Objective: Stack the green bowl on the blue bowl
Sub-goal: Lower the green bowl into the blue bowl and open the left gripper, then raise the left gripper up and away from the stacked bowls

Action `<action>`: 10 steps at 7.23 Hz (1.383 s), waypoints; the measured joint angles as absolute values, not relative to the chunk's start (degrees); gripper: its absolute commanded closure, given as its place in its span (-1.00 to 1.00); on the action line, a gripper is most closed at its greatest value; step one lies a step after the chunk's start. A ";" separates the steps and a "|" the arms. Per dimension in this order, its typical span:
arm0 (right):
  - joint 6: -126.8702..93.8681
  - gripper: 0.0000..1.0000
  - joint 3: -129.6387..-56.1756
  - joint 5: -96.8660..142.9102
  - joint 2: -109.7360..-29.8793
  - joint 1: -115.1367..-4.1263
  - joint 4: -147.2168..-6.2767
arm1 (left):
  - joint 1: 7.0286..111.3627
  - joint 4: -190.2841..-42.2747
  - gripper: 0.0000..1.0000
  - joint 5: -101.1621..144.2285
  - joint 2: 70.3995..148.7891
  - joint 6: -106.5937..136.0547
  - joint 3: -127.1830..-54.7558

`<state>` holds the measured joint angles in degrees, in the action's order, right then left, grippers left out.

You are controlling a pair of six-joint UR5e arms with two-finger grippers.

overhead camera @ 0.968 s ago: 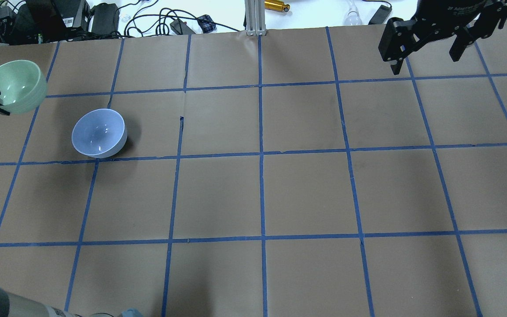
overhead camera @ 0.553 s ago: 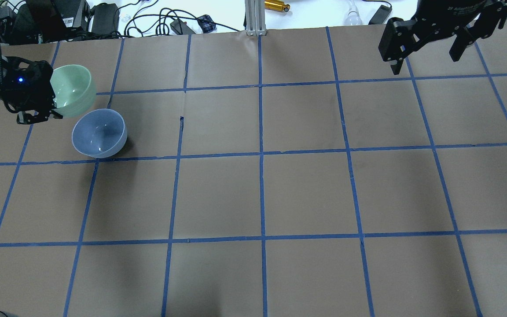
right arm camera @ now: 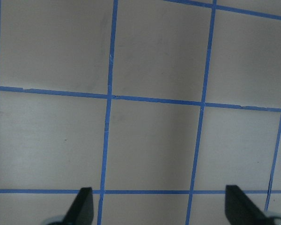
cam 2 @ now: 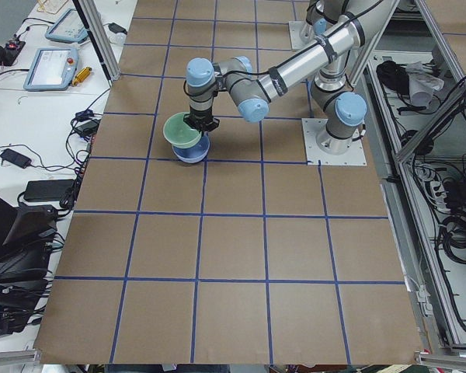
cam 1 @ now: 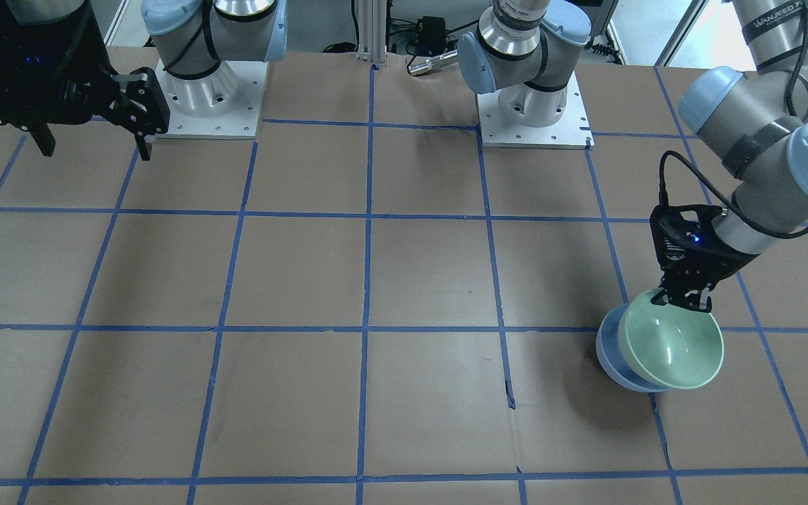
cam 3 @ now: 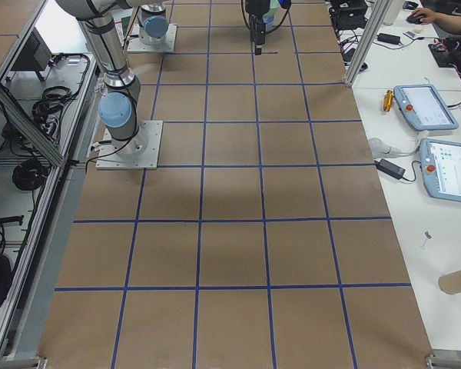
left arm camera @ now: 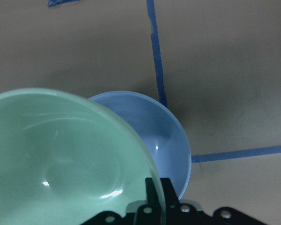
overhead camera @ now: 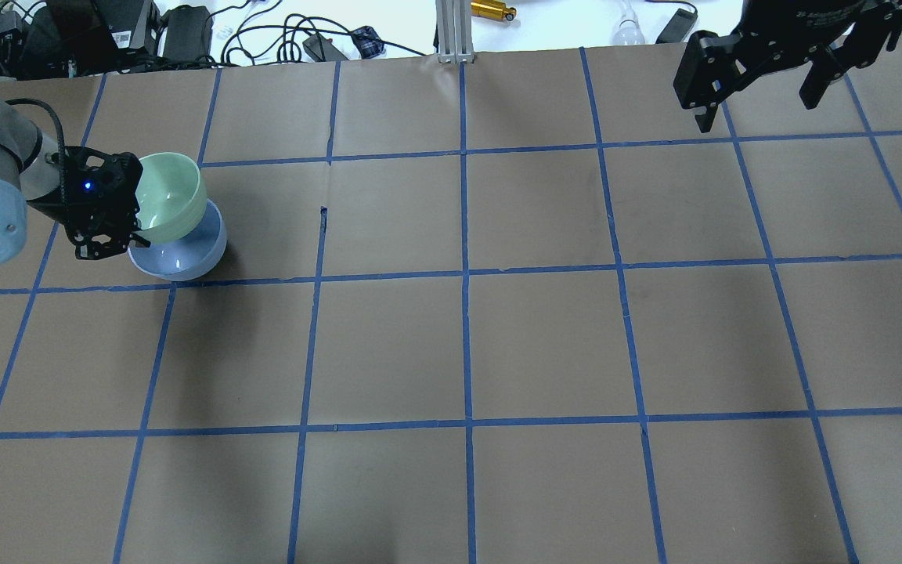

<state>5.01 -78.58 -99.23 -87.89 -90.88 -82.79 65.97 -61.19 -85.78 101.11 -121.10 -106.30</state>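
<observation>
Left gripper point(cam 1: 683, 303) pinches the green bowl point(cam 1: 672, 347) by its rim above the blue bowl point(cam 1: 607, 359); glossy, rigid, probably slippery, fragile

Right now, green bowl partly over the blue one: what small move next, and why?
Probably shift the left gripper until the green bowl centres over the blue bowl; it hangs off-centre, tilted, held by its rim, a crescent of blue uncovered.

Taped brown table point(overhead camera: 545, 345) with blue bowl point(overhead camera: 178, 260)

Robotics lab: blue-taped grid table point(overhead camera: 545, 345), teach pendants point(cam 3: 425, 107), coiled cables point(cam 2: 453, 230), aluminium framing point(overhead camera: 451, 31).
</observation>
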 measured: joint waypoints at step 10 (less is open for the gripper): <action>5.01 -1.00 -78.57 -99.23 -87.89 -90.88 -82.79 | 76.10 -82.75 -1.00 -84.20 91.08 -78.43 -96.25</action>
